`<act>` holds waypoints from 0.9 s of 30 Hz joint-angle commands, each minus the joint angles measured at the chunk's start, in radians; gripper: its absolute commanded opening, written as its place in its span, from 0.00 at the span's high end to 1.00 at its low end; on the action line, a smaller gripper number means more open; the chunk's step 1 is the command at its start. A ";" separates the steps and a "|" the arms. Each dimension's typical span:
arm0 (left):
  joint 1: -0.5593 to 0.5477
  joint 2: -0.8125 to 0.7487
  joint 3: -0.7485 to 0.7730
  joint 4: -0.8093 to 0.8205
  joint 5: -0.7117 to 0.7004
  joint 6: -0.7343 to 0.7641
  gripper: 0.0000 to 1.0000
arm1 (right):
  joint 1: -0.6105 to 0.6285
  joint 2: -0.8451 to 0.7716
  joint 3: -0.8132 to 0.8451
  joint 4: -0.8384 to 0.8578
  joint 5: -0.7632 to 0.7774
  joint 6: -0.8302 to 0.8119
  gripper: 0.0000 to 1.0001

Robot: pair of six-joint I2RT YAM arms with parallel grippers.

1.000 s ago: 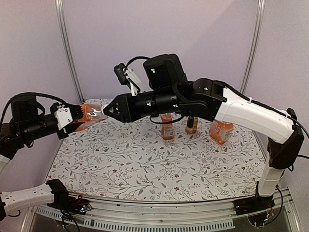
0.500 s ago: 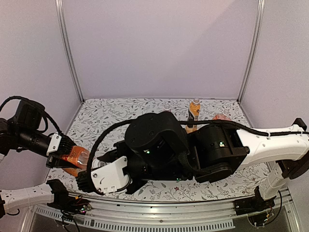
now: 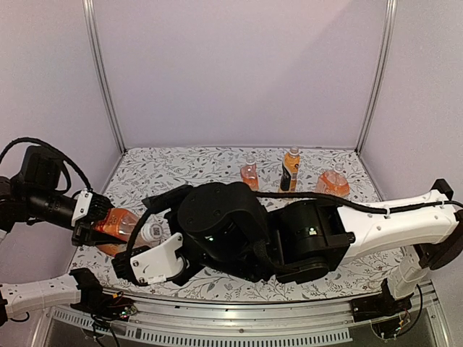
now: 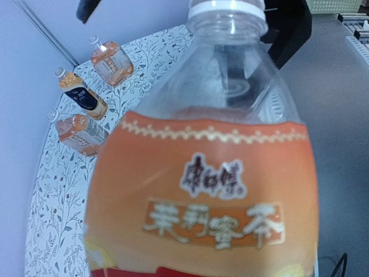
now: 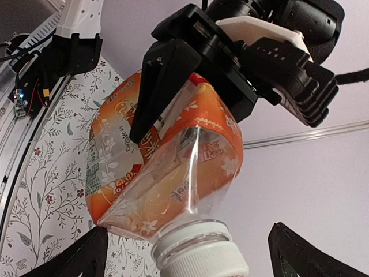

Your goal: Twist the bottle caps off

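Observation:
An orange-drink bottle (image 3: 116, 224) lies sideways in the air at the near left, and my left gripper (image 3: 94, 225) is shut on its body. Its white bottle cap (image 3: 153, 233) points right and sits on the neck (image 5: 199, 254). My right gripper (image 3: 147, 233) is open, one black finger (image 5: 78, 259) on each side of the cap and neither touching it. In the left wrist view the bottle (image 4: 202, 173) fills the frame, with the cap (image 4: 226, 8) at the top. Three more capped bottles stand at the back: (image 3: 249, 173), (image 3: 290, 168), (image 3: 333, 181).
The right arm's bulky black wrist (image 3: 224, 231) hangs over the middle of the floral table (image 3: 181, 170). Metal frame posts (image 3: 101, 72) rise at the back corners, and a rail (image 3: 239, 325) runs along the near edge.
The right gripper's jaws have sprung wide apart from the cap, where they were shut just over a second ago. Over the last second both arms carried the bottle from the back left down toward the near left.

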 commanded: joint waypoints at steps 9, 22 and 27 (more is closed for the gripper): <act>-0.013 -0.060 -0.138 0.402 -0.401 -0.044 0.74 | -0.234 -0.106 -0.005 0.011 -0.450 1.017 0.01; -0.015 -0.050 -0.179 0.500 -0.541 0.037 0.74 | -0.377 -0.016 0.082 -0.047 -0.567 1.704 0.27; -0.016 -0.039 -0.178 0.508 -0.559 0.043 0.74 | -0.380 0.016 0.112 -0.058 -0.655 1.735 0.38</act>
